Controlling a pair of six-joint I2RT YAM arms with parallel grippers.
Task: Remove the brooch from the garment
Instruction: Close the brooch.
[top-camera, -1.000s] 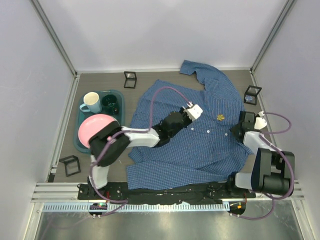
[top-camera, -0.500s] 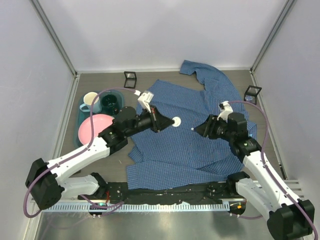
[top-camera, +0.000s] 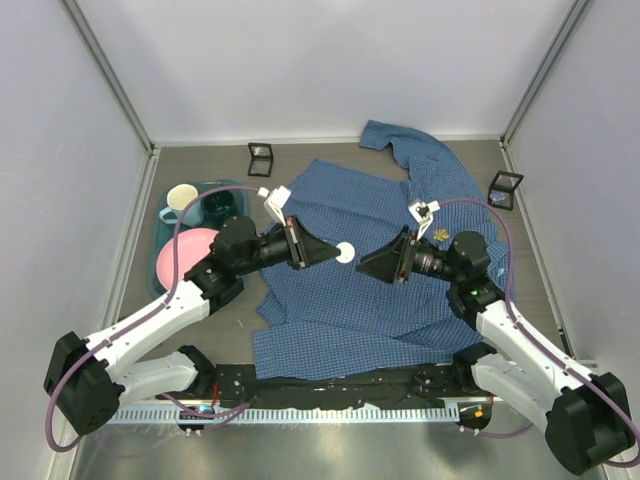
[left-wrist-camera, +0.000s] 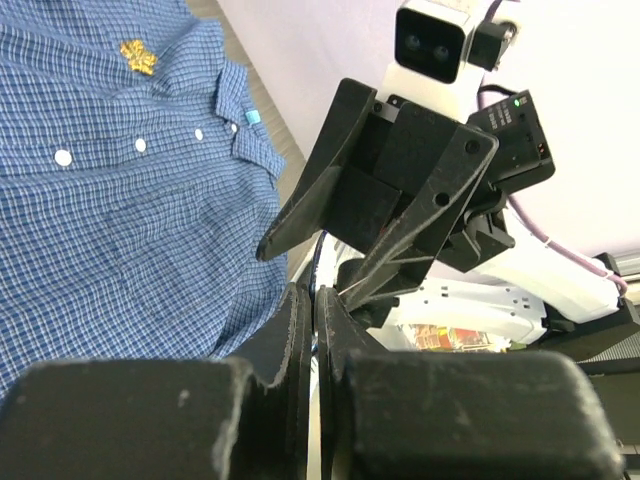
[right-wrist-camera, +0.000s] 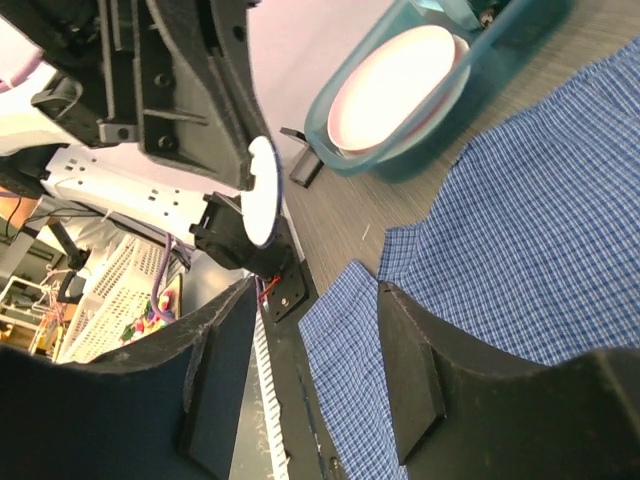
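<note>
The garment (top-camera: 400, 290), a blue checked shirt, lies spread across the table, collar toward the far right. A small gold brooch (top-camera: 440, 235) is pinned near its collar and also shows in the left wrist view (left-wrist-camera: 137, 56). My left gripper (top-camera: 335, 252) hangs above the shirt's left part, pointing right, jaws shut. A small white disc (top-camera: 345, 253) shows at its tip; it is pinched between the jaws. My right gripper (top-camera: 375, 267) faces it from the right, open and empty, a short way left of the brooch. In the right wrist view the gripper (right-wrist-camera: 315, 300) frames shirt cloth (right-wrist-camera: 540, 250) below.
A teal tray (top-camera: 215, 183) at the left holds a pink plate (top-camera: 183, 255), a cream cup (top-camera: 182, 197) and a dark green cup (top-camera: 220, 206). Small black frames stand at the back (top-camera: 260, 155), at the right (top-camera: 505, 188) and at the near left (top-camera: 140, 330). Walls close in three sides.
Both arms have lifted off the shirt and swung toward each other over its middle. The right jaws have spread wider. The left jaws stay shut.
</note>
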